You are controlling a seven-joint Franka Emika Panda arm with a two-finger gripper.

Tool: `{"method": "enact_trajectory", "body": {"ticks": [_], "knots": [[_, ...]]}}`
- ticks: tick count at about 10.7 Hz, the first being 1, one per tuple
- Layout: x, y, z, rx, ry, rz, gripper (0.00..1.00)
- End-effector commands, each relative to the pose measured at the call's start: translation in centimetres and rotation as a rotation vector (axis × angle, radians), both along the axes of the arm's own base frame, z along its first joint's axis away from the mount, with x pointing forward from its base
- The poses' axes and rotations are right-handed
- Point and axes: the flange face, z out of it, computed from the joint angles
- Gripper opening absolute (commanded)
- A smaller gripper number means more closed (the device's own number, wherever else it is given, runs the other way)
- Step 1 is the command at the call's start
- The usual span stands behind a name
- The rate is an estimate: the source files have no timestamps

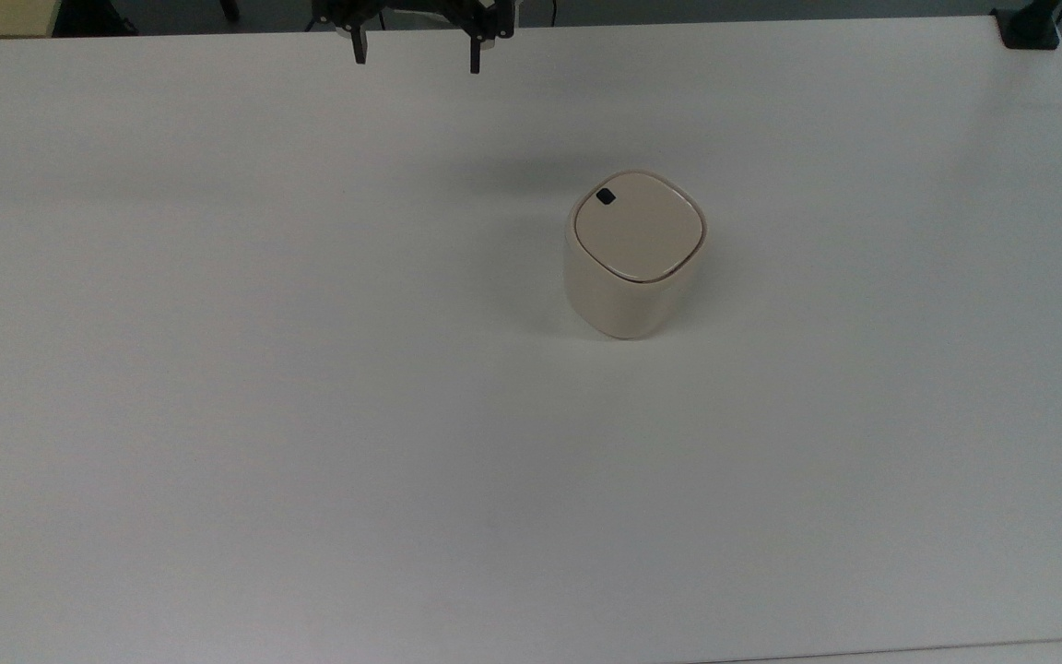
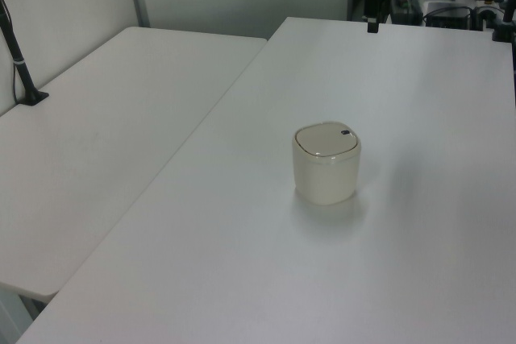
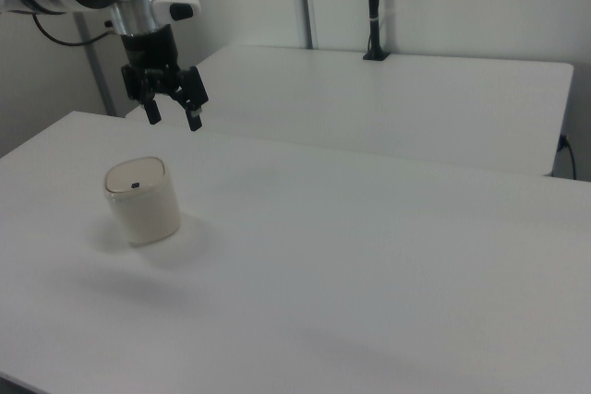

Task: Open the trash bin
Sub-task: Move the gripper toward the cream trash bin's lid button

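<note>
The cream-beige trash bin (image 1: 634, 254) stands upright on the white table (image 1: 310, 369), its flat lid shut and a small black button (image 1: 605, 195) at one corner. It also shows in the left view (image 2: 326, 163) and the right view (image 3: 141, 200). My gripper (image 1: 416, 57) hangs open above the table's far edge in the top view, well to the upper left of the bin and apart from it. In the right view the gripper (image 3: 174, 117) hovers above and behind the bin with nothing between its fingers.
A second white table (image 2: 105, 134) adjoins on the left view's left, with a black clamp post (image 2: 20, 62) on it. Another black clamp (image 1: 1029, 28) sits at the top view's upper right corner. Wide bare tabletop surrounds the bin.
</note>
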Motion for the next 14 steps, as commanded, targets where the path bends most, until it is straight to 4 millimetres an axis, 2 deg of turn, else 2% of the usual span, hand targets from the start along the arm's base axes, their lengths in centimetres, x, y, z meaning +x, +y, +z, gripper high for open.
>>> {"method": "enact_trajectory", "body": {"ticks": [1,2,4,5,6,8,9,10,13,14], "knots": [[-0.6,-0.1,0.1,0.013,-0.004,0.018,0.97],[-0.6,0.0,0.1,0.013,-0.004,0.021,0.77],[-0.7,0.0,0.0,0.013,0.0,0.033,0.22],[-0.7,0.1,0.0,0.013,0.0,0.035,0.05],[-0.6,0.1,-0.1,0.013,0.0,0.041,0.0],[-0.5,0.6,-0.7,0.011,0.008,0.054,0.0],[-0.4,1.2,-1.8,0.01,0.022,0.073,0.0],[-0.3,3.2,-3.0,0.01,0.032,0.121,0.0],[-0.2,7.4,-6.9,0.008,0.027,0.216,0.0],[0.3,8.6,-8.2,0.013,0.018,0.268,0.0]]}}
